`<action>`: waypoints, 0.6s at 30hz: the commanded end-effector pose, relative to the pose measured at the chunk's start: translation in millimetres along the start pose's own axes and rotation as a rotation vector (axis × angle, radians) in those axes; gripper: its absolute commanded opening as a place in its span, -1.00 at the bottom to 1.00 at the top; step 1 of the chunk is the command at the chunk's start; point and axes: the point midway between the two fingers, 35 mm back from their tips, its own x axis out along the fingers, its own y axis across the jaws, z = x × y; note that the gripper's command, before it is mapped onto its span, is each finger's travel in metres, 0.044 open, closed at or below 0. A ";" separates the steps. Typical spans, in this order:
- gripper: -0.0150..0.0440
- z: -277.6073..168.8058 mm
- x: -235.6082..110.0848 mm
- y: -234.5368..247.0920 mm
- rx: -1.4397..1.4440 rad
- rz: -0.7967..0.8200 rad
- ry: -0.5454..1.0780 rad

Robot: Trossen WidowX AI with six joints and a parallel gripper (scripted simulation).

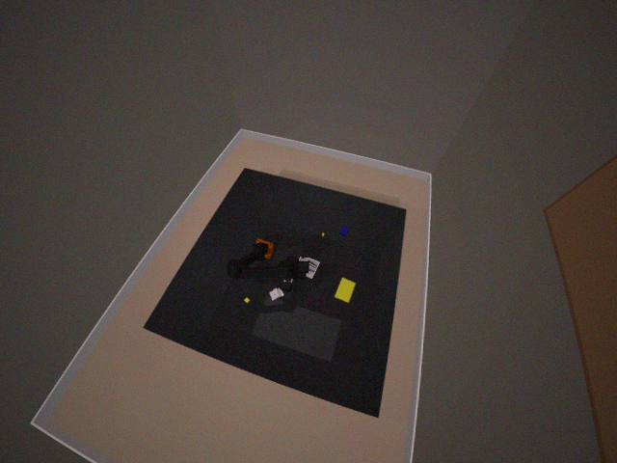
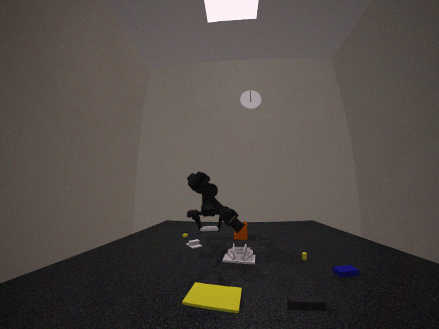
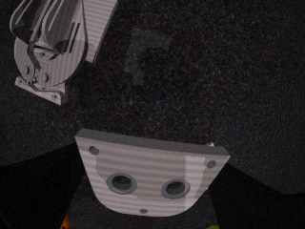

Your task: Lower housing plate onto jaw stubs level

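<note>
The white housing plate [image 2: 209,228] [image 3: 143,162] has two large round holes and smaller ones near its edges. My gripper [image 2: 209,230] [image 3: 151,155] is shut on it, one finger at each side, and holds it in the air. The white jaw assembly [image 1: 311,267] [image 2: 239,260] stands on the table, apart from the plate. In the wrist view its round base [image 3: 57,72] is at the upper left, partly cut off. Its two jaws lie side by side there, with two small round stubs [image 3: 46,77] near their lower ends. The arm partly covers the assembly in the top view.
A white stepped block [image 1: 276,293] [image 2: 193,243] stands near the arm. A yellow slab [image 1: 345,290] [image 2: 213,297], a blue block [image 1: 344,231] [image 2: 346,271], small yellow blocks [image 1: 246,300] [image 2: 304,256], an orange bracket [image 1: 269,247] [image 2: 242,232] and a dark block [image 2: 306,304] also lie around.
</note>
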 end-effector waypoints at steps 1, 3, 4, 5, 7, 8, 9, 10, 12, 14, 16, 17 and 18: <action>0.70 3.6 -0.4 6.8 -0.137 0.003 -0.003; 0.70 4.8 -0.3 9.5 -0.201 0.003 -0.003; 0.70 5.4 -0.3 10.8 -0.233 0.004 -0.003; 0.70 6.0 -0.3 12.2 -0.265 0.004 -0.003; 0.70 7.2 -0.2 14.9 -0.329 0.004 -0.003; 0.70 7.7 -0.2 16.3 -0.361 0.004 -0.002; 0.70 8.3 -0.2 17.6 -0.393 0.004 -0.002; 0.70 8.8 -0.2 19.0 -0.425 0.004 -0.002; 0.70 9.9 -0.1 21.8 -0.489 0.004 -0.002; 0.70 11.0 -0.1 24.5 -0.553 0.003 -0.002; 0.70 12.0 0.0 27.3 -0.617 0.003 -0.002; 0.70 12.5 0.0 28.7 -0.649 0.003 -0.002; 0.70 12.9 0.0 30.1 -0.681 0.003 -0.002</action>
